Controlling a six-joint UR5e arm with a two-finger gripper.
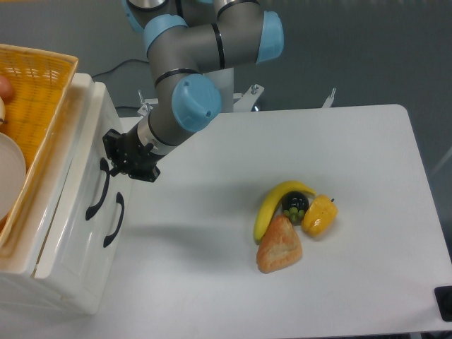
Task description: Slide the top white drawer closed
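Note:
The top white drawer (76,166) is pushed almost flush into the cabinet, with only a thin gap along its upper edge. Its dark curved handle (97,192) shows on the front. My gripper (111,157) is pressed against the drawer front at the upper end of that handle. The black fingers are seen end on, so their spacing is hidden. The arm reaches down from the top of the view. The lower white drawer front (88,254), with its own dark handle (115,220), sits just below.
A yellow wicker basket (39,85) holding a white plate (10,176) rests on the cabinet top. On the table to the right lie a banana (268,208), a yellow pepper (319,215), a bread piece (280,246) and a dark eggplant (294,204).

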